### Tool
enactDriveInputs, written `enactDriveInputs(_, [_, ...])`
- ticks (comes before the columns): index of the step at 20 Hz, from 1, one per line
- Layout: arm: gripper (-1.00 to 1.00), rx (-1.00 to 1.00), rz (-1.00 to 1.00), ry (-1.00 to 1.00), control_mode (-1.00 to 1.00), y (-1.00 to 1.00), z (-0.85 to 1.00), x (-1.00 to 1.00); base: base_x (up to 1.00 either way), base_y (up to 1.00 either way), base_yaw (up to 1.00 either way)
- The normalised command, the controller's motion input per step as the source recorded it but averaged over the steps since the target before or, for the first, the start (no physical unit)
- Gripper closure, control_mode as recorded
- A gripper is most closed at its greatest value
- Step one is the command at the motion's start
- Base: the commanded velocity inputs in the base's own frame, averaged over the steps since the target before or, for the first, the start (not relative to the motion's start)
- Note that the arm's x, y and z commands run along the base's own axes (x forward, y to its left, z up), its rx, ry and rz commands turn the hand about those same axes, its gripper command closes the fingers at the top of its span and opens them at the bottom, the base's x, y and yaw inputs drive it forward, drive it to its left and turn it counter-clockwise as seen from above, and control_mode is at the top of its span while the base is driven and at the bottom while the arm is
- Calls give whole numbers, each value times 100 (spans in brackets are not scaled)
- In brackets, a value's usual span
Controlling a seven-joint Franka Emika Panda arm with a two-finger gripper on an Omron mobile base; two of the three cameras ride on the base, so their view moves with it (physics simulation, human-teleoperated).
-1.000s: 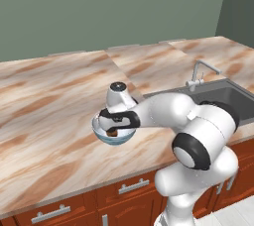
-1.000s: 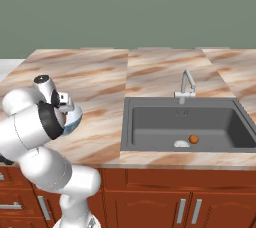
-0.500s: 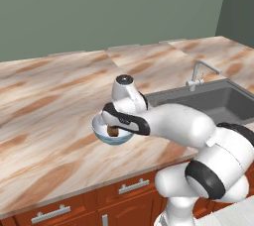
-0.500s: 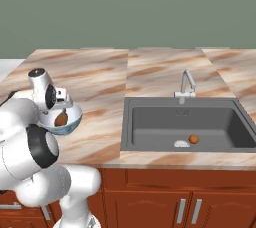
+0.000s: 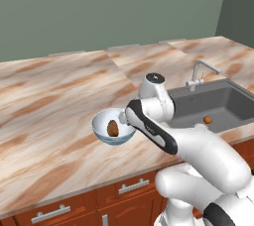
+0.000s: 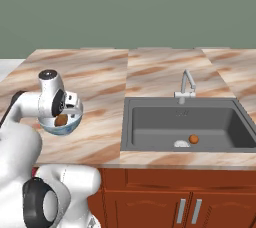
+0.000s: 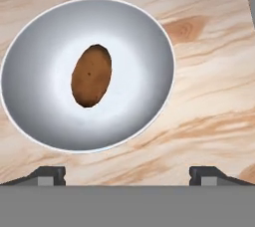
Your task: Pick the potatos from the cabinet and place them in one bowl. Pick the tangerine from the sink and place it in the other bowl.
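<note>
The marble-patterned counter tops reddish-brown drawers, with a grey-green wall behind. The gripper hangs released, empty, above the pale bowl. One potato lies in the bowl's middle, long axis toward 12 to 1 o'clock in the hand view. Farther off, the tangerine sits in the sink beside the drain.

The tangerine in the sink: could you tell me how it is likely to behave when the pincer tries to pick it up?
The tangerine looks small, round and smooth, so it would probably roll across the flat sink floor if nudged. Its glossy skin may slip between the fingers. It is probably light.
</note>
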Motion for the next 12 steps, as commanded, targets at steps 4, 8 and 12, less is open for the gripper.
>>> enactDriveInputs(4, [-100,2,-8,0,-100,-43,11,-55,0,0,0])
enactDriveInputs(8, [-100,0,-5,0,-100,-39,2,-52,0,0,0])
enactDriveInputs(12, [-100,-1,-1,4,-100,-33,22,-35,0,0,0])
